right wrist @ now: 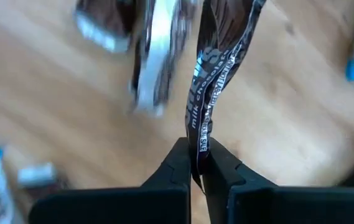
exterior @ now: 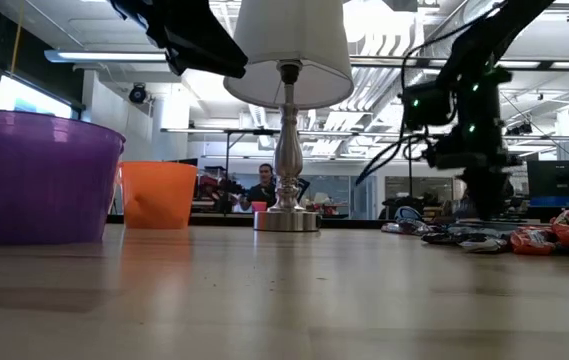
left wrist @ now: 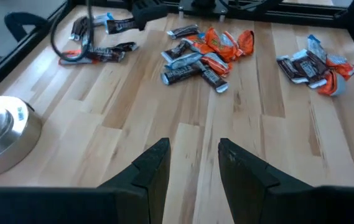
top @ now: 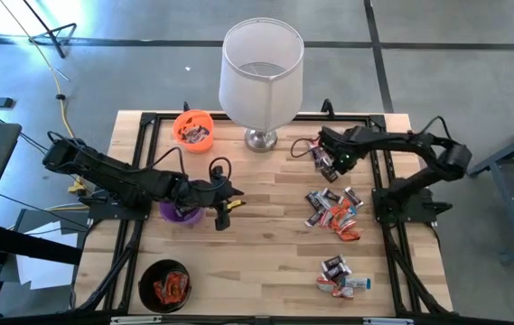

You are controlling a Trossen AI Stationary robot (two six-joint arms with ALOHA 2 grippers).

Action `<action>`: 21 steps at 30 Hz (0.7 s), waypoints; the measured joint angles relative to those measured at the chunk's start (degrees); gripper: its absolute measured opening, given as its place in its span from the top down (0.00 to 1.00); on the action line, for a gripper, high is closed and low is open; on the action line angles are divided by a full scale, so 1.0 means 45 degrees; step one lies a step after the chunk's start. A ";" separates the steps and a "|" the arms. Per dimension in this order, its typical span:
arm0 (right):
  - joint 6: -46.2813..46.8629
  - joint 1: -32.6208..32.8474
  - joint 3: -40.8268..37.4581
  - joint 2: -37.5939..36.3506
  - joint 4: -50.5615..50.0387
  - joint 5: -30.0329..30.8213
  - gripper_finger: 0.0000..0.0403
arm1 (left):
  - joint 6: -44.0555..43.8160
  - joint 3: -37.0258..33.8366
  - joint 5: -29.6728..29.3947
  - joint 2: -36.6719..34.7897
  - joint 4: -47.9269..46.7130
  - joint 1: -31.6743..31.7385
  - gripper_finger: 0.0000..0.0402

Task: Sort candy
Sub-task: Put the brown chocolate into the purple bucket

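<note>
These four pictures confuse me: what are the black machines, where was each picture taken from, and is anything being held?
They are two robot arms at a wooden table, each ending in a two-finger gripper. One picture looks straight down, one looks level across the tabletop, and two come from cameras on the arms' wrists.

On the table stand a lamp, an orange cup, a purple cup and a black cup. Wrapped candy lies in small heaps on the right side, and some already sits in the orange and black cups.

The right gripper, near the lamp, has pinched the end of a dark brown candy wrapper. The left gripper, open and empty, is by the purple cup.
</note>
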 joint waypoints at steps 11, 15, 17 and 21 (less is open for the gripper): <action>0.4987 0.5997 0.0015 -0.3545 0.2027 -0.0546 1.00 | 0.1193 0.0000 0.0395 0.0000 0.1611 -0.0006 0.70; 0.6237 0.8601 0.0038 -0.4225 0.5013 0.0744 1.00 | 0.1360 0.0000 0.0763 0.0034 0.2640 -0.0044 0.70; 0.6434 0.9675 0.0044 -0.4275 0.6392 0.1581 1.00 | 0.1356 0.0001 0.0768 0.0141 0.3311 -0.0044 0.70; 0.6237 1.1180 0.0049 -0.4060 0.7954 0.3509 1.00 | 0.1358 0.0005 0.0743 0.0582 0.4938 -0.0044 0.70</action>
